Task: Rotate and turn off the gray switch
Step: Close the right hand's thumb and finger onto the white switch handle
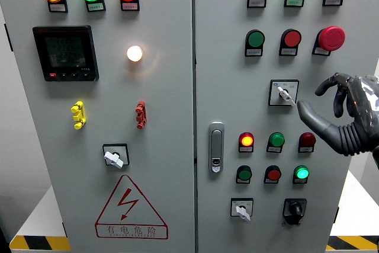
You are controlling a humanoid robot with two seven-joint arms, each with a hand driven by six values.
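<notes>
From the head camera, a gray electrical cabinet (177, 217) fills the frame, split by a vertical seam into a left door and a right door. The gray switch (285, 93), a small rotary selector on a square black-framed plate, sits on the right door about halfway up, below a row of green, red and large red mushroom buttons (331, 38); its pale lever points down and to the right. The right hand (343, 114) comes in from the right edge, dark and metallic, with its fingers mostly curled and holding nothing; one extended finger (308, 114) reaches toward the switch, its tip just beside the end of the lever, though whether it touches cannot be told. The other fingers curl loosely above and behind. Below the switch are two rows of indicator lamps, among them a lit red lamp (247, 141) and a lit green lamp (302, 173), then a second pale selector (241, 208) and a black knob (294, 208). A silver door handle (217, 147) stands by the seam. On the left door are three lit lamps at the top, a black digital meter (65, 53), a glowing white light (134, 53), a third selector (115, 156), and a red triangular warning label (131, 208).
</notes>
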